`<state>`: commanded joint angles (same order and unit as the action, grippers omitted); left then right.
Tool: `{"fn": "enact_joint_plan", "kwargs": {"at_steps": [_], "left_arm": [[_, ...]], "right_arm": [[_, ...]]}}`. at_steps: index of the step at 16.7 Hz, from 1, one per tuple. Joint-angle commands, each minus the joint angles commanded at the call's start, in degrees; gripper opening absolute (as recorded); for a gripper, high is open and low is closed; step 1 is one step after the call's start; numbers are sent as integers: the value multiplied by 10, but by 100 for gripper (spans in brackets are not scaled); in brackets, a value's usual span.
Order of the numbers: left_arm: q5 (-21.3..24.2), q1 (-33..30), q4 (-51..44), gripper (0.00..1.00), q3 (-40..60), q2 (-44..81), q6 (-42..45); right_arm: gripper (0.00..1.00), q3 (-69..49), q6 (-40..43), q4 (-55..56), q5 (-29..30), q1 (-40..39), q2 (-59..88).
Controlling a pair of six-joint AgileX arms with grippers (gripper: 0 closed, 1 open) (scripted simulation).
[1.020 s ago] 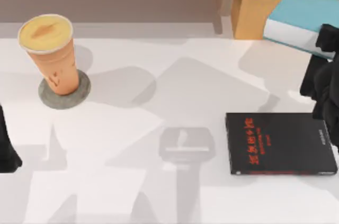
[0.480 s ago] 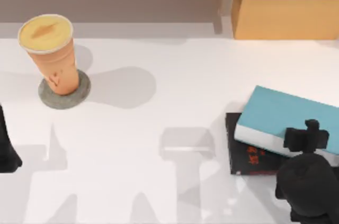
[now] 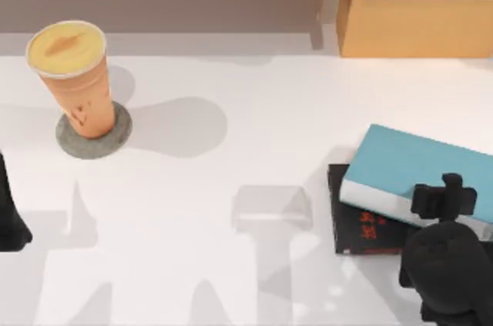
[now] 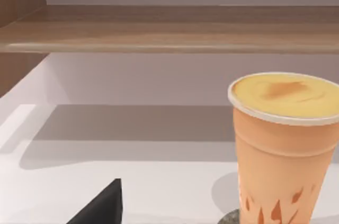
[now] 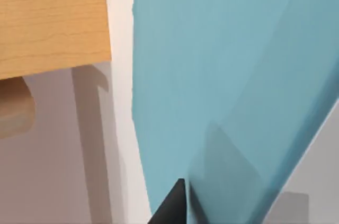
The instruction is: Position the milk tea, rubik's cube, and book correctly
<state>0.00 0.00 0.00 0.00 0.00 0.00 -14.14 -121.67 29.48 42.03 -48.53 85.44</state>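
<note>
Counting two books: teal book (image 3: 416, 168) atop black book (image 3: 362, 230); one milk tea (image 3: 77, 79).

Red characters on the cover of the black book (image 3: 368, 230) at the near right of the table, and they're too small to read; the light-blue book (image 3: 416, 168) lying across it covers most of that print and carries no lettering itself; the milk tea (image 3: 75, 79) at far left has dark marks on its side, no words.
</note>
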Motion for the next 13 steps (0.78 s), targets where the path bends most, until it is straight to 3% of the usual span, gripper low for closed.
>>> {"fn": "enact_joint_plan", "kwargs": {"at_steps": [5,13], "left_arm": [[0,0,0,100,0,0,0],[0,0,0,100,0,0,0]], "right_arm": [[0,2,4,8,-4,3,10],[60,2,4,8,-4,3,10]]}}
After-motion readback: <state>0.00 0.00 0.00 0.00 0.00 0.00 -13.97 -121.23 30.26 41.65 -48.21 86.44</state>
